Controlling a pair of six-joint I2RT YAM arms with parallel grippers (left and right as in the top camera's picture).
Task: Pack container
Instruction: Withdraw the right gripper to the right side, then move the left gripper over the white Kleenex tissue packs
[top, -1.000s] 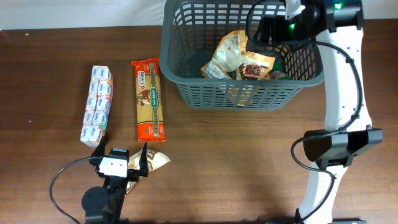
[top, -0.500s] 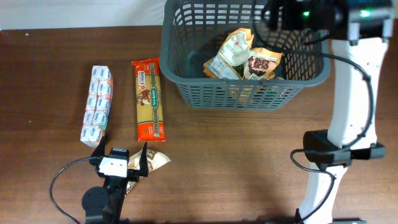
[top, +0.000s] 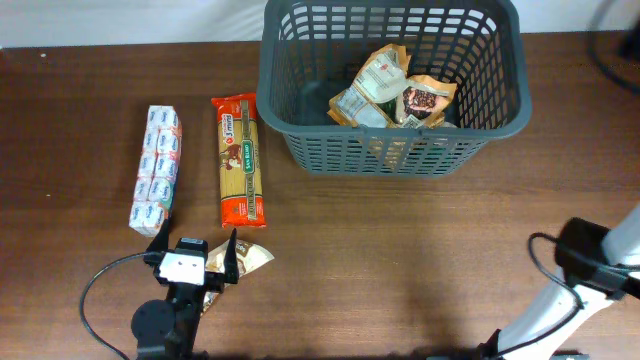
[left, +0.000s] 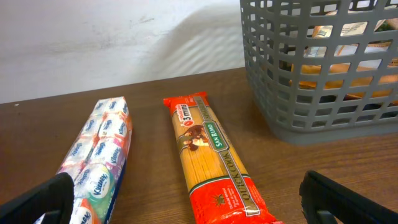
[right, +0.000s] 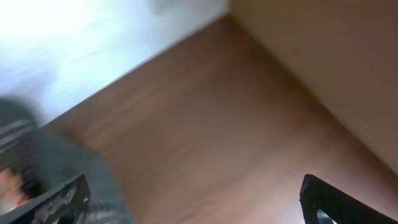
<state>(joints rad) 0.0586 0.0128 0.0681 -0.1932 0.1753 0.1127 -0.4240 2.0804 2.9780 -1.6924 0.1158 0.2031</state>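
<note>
My left gripper stood wide open at the lower left of the overhead frame, nothing between its fingers. My right gripper was open too: its two dark fingertips showed only at the bottom corners of the right wrist view, with bare table between them. From overhead that gripper was out of frame, and only pieces of my right arm showed at the lower and upper right edges.

The container sat on the table at the upper middle of the overhead frame, its far rim cut by the top edge. Inside lay a pale pouch and a brown-and-orange pouch, touching; what lay beneath them I could not make out. In my left wrist view the container filled the upper right, its contents only glimpsed through the slots.

Left of it, well apart, lay a red spaghetti packet, and further left a pack of tissues, side by side. A small tan packet lay just beside my left gripper, partly hidden under it.

The right wrist view was badly blurred. A grey smear at its lower left may have been the container; I could not tell.
</note>
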